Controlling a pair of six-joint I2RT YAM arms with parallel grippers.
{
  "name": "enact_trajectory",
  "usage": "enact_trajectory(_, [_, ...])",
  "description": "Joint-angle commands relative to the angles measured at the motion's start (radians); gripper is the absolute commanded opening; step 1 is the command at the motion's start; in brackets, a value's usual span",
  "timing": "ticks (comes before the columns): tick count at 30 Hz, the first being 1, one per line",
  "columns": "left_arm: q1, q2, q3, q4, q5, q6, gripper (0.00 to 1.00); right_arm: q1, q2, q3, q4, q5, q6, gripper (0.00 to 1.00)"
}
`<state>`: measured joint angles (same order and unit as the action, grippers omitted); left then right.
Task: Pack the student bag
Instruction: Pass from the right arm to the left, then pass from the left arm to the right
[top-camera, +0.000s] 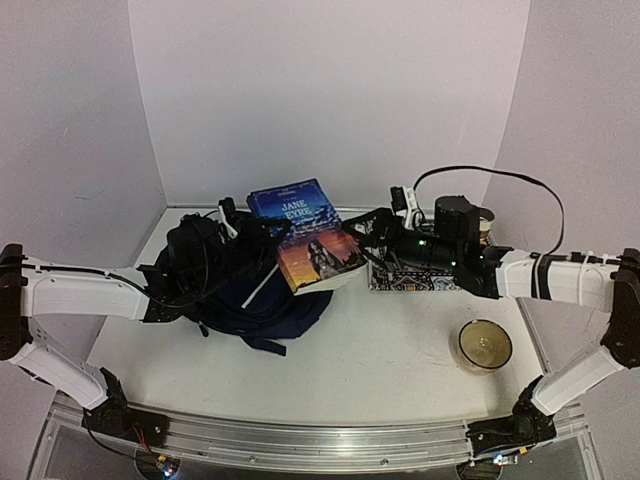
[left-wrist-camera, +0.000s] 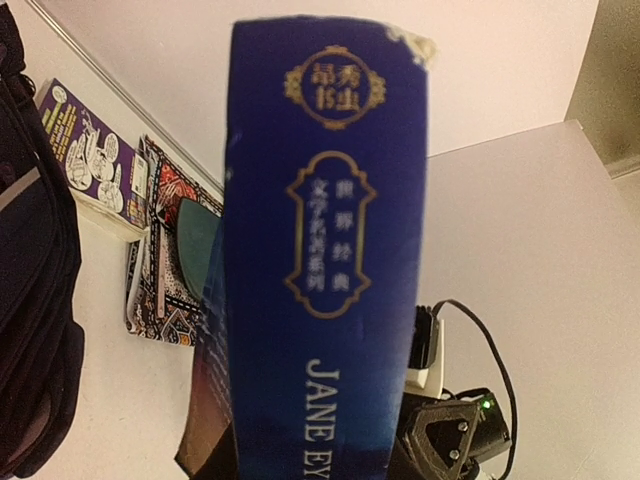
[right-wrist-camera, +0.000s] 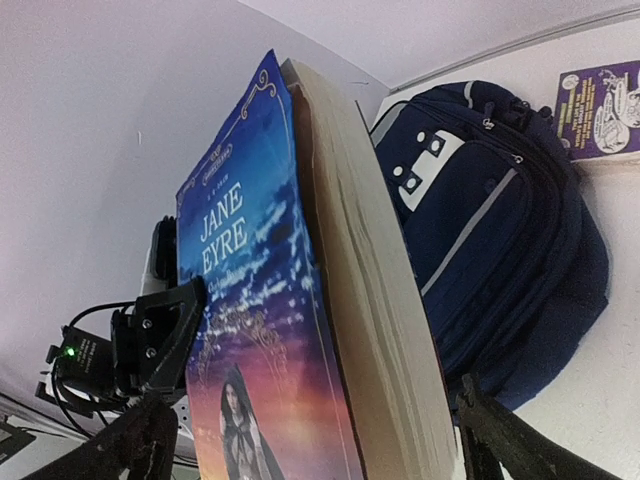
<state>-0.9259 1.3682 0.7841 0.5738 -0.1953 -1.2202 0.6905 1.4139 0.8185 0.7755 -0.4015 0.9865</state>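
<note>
One student bag (top-camera: 262, 300) lies slumped on the white desk (top-camera: 380, 340). One book, Jane Eyre (top-camera: 305, 235), hangs just above the bag's right side. Two claws meet at it. The left claw (top-camera: 248, 228) is clamped on the book's bag-side edge, and the right claw (top-camera: 360, 238) gapes wide around the opposite edge. Right of the bag lie one patterned mat (top-camera: 415, 280) and, farther off, one round glass dish (top-camera: 485, 346). One purple booklet (right-wrist-camera: 600, 108) sits beside the bag. Plain white walls enclose the desk.

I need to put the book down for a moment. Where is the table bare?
Bare table lies in front, between the student bag and the small bowl. The back is crowded: bag, Jane Eyre book, patterned mat.
</note>
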Motion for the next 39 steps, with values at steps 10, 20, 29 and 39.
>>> enact_trajectory(10, [0.042, -0.008, 0.101, 0.298, -0.133, 0.022, 0.00, 0.105, 0.069, -0.109, 0.531, 0.101, 0.290, 0.98])
enact_trajectory(20, [0.053, 0.052, 0.154, 0.353, -0.148, -0.002, 0.00, 0.164, 0.248, 0.000, 0.703, 0.064, 0.383, 0.98])
enact_trajectory(29, [0.053, 0.061, 0.117, 0.385, -0.117, -0.101, 0.00, 0.160, 0.352, 0.111, 0.873, 0.045, 0.408, 0.98])
enact_trajectory(39, [0.052, 0.010, 0.000, 0.401, -0.077, -0.217, 0.00, 0.080, 0.348, 0.146, 0.947, 0.062, 0.418, 0.93])
